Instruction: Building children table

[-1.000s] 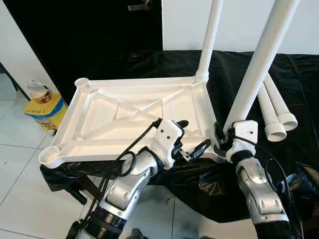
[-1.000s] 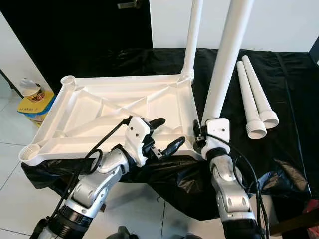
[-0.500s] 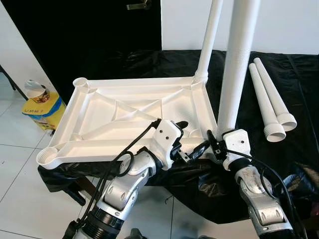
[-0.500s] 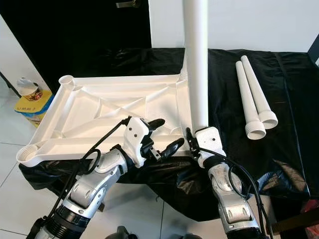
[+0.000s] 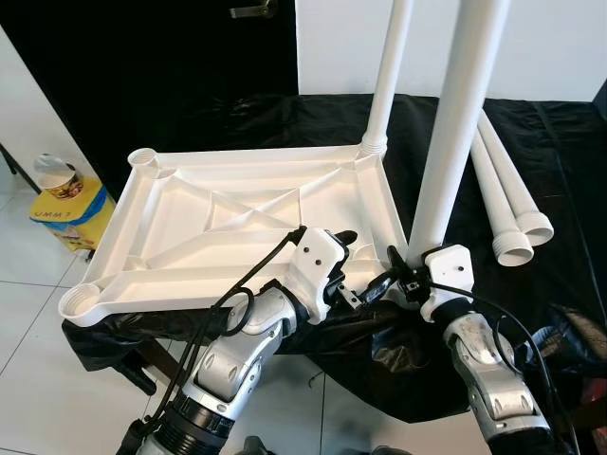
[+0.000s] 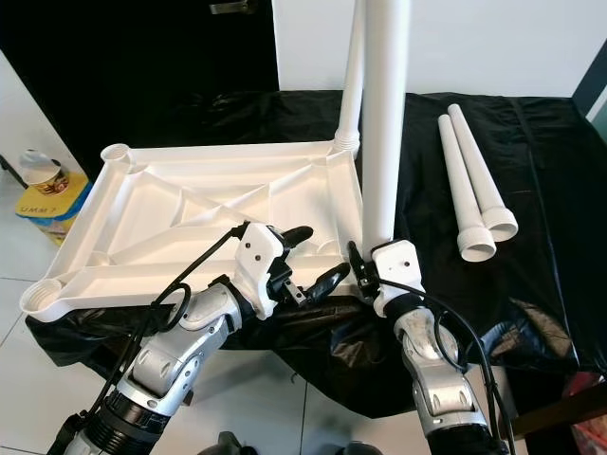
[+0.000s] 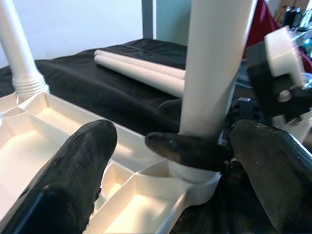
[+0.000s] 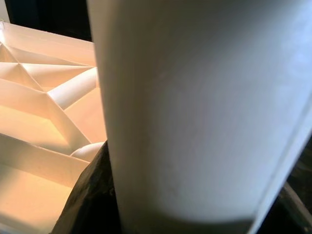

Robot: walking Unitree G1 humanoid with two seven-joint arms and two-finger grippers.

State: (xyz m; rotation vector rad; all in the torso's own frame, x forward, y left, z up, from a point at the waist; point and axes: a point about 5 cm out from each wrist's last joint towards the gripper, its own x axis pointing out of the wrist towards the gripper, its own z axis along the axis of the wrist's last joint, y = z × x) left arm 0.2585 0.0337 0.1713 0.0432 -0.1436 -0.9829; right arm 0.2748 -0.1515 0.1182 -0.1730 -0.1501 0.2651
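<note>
The white tabletop (image 5: 142, 284) lies upside down on a black cloth. One white leg (image 5: 387, 76) stands in its far right corner socket. My right gripper (image 5: 414, 273) is shut on a second white leg (image 5: 450, 133), nearly upright, with its foot on the near right corner socket (image 7: 195, 180). The held leg (image 8: 195, 112) sits very close in the right wrist view. My left gripper (image 5: 365, 261) is open at the tabletop's near right edge, its fingers (image 7: 83, 161) spread to either side of that corner and holding nothing.
Two spare white legs (image 5: 512, 204) lie side by side on the black cloth at the right. A yellow box with a cup on it (image 5: 62, 194) stands on the tiled floor at the left. A dark door lies behind the table.
The held leg swung from a strong rightward lean to nearly upright, and its foot moved left onto the near right corner. My left gripper stayed put. The camera shifted slightly.
</note>
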